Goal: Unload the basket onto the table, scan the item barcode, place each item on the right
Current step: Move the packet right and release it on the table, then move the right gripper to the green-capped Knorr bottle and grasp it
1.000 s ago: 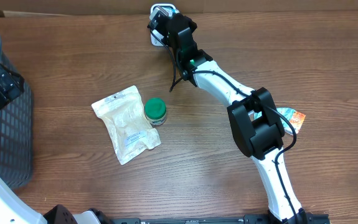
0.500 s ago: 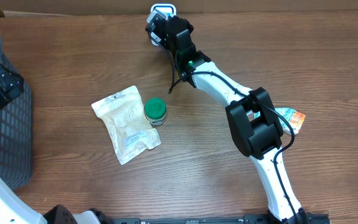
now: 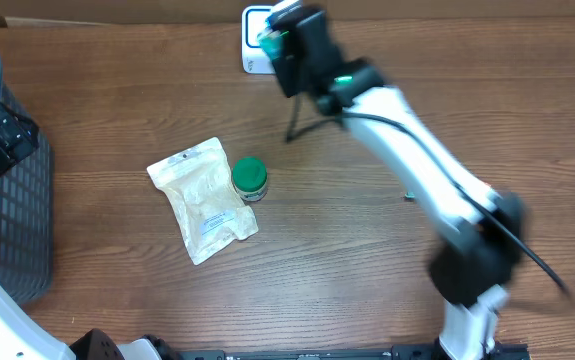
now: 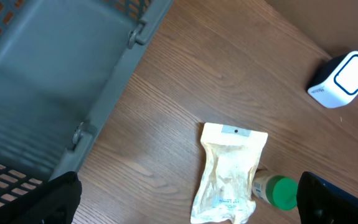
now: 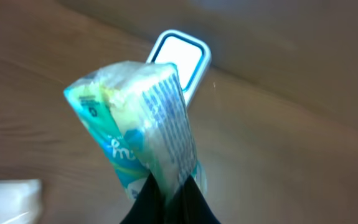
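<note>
Snack packet [image 5: 138,127], teal and white, pinched at its lower end between the pressed-together fingers of the right gripper [image 5: 169,196] and carried upright, clear of the table [image 3: 97,80]. Gripped low, presumably to leave the printed faces uncovered for reading. Ribbed strip noted along the edge toward the wrist camera; crimp seam or barcode, not determinable. Directly beyond the packet: white barcode scanner [image 5: 180,59], window rimmed in blue, standing at the far edge of the table. Packet moving away from just in front of and above that window, not touching. Judged as the carrying away after the presentation step of the scan; no sign of a completed read visible. Likely needed next: setting the packet down at the right side of the table. Risk judged: thin crinkly film liable to flop or slip in so narrow a pinch. Right arm [image 3: 417,150] blurred in the overhead view. Farther off, mid-table: clear resealable pouch [image 3: 204,200] lying flat, with a green-lidded jar [image 3: 249,178] touching or just beside its right edge; both untouched, probably awaiting the same treatment. Farthest, at the left side: grey plastic basket [image 3: 7,220], likely not the drop point for scanned goods, though not confirmed. Left gripper [image 4: 188,199] parked above the basket's edge, fingers spread wide, holding nothing, well apart from the work.
</note>
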Robot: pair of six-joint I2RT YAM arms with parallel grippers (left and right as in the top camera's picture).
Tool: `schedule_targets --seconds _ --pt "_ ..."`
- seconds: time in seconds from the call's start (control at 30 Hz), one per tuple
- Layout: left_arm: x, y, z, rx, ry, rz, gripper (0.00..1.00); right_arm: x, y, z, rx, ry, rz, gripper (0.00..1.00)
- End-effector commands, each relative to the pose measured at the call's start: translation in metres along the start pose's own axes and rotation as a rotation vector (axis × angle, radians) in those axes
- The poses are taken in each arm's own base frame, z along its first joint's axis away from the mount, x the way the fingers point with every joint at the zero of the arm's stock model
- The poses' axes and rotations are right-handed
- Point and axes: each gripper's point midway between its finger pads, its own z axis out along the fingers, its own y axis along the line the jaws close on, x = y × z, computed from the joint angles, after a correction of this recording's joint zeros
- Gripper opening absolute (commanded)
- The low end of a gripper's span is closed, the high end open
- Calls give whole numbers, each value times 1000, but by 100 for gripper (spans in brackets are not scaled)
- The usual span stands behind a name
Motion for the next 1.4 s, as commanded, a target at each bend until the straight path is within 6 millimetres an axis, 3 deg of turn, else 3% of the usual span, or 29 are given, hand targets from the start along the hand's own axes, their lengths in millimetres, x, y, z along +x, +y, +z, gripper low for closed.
schedule_targets --seconds 0.0,0.13,0.27,0.37,0.57,0.7,0.83,1.0,1.13,1.23,1.37 --pt "-2 1 -2 -3 -10 -10 100 -12 -38 -114 -65 -5 437 4" --pt "-2 1 -2 -3 -10 -10 100 62 -83 -160 45 251 602 4" --pt "-3 1 -2 -3 -11 -10 99 126 -111 -171 135 489 715 4" --pt "-2 1 -2 -3 -10 -10 99 160 -123 -161 171 584 760 4" --pt "-2 1 -2 -3 -10 -10 100 226 -129 -115 174 689 840 4" --pt "-2 1 -2 -3 -10 -10 100 264 -135 -98 191 727 883 4" --pt "-3 1 -2 -3 -11 -10 100 280 -144 -97 213 746 914 7" --pt "-2 1 -2 -3 -10 -10 100 284 -149 -100 208 752 904 31" --pt "-2 1 -2 -3 -10 -10 100 284 -148 -100 202 755 899 42" --pt "-3 1 -2 -3 -11 -10 100 273 -136 -103 96 760 861 44" --pt "-2 1 -2 -3 -10 -10 99 244 -101 -106 -131 733 734 59"
